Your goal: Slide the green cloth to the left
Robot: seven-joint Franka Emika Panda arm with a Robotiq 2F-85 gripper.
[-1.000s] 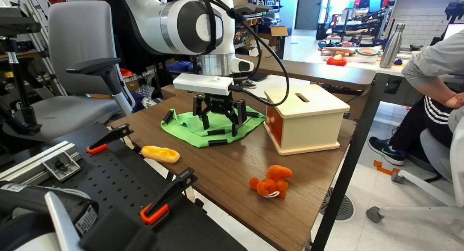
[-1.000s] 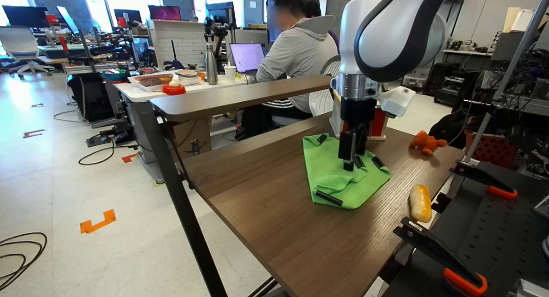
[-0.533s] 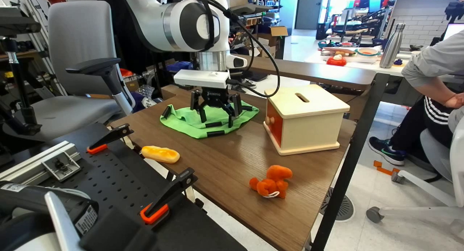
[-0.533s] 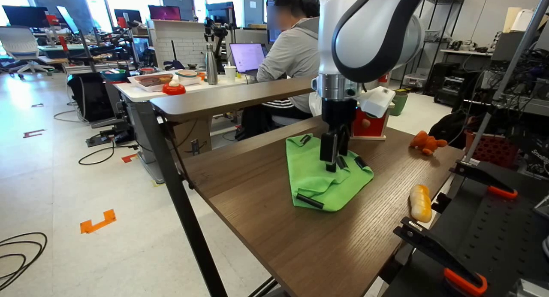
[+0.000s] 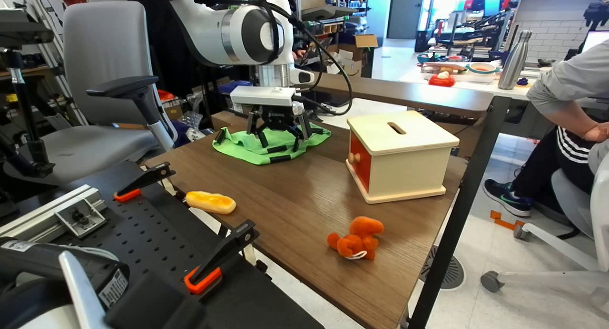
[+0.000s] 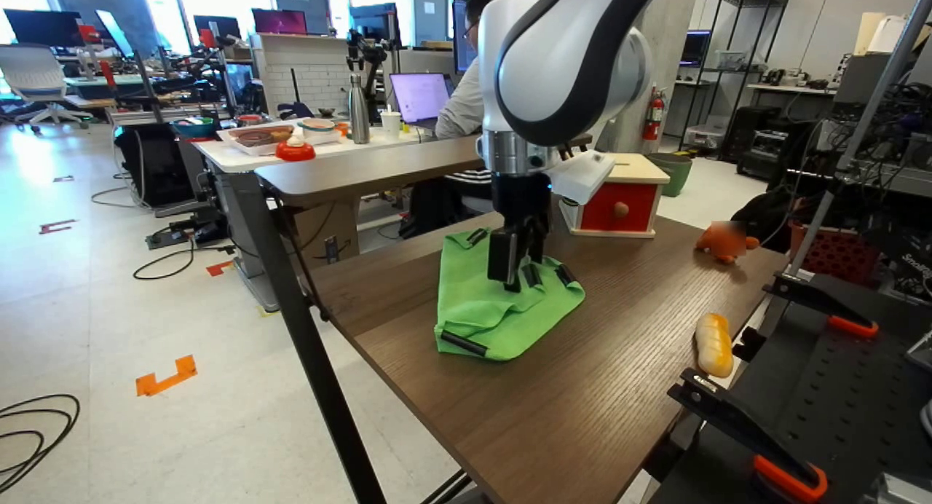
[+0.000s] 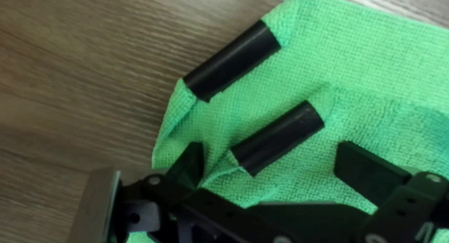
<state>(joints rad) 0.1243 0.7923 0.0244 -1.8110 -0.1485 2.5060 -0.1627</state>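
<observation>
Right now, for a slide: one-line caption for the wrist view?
Open gripper over the green cloth, two black bands showing on the fabric, brown table beneath.

Bright and rumpled, the green cloth (image 6: pixel 489 301) lies spread on the tabletop (image 6: pixel 575 409), one part folded over, black bands (image 7: pixel 232 61) along several edges, apart from the wooden box (image 5: pixel 409 172) on its red-fronted side.

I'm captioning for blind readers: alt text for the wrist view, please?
Open gripper over a green cloth bearing two black bands, one at the cloth's edge, one farther in. Brown wood-grain table shows at left and top right.
</observation>
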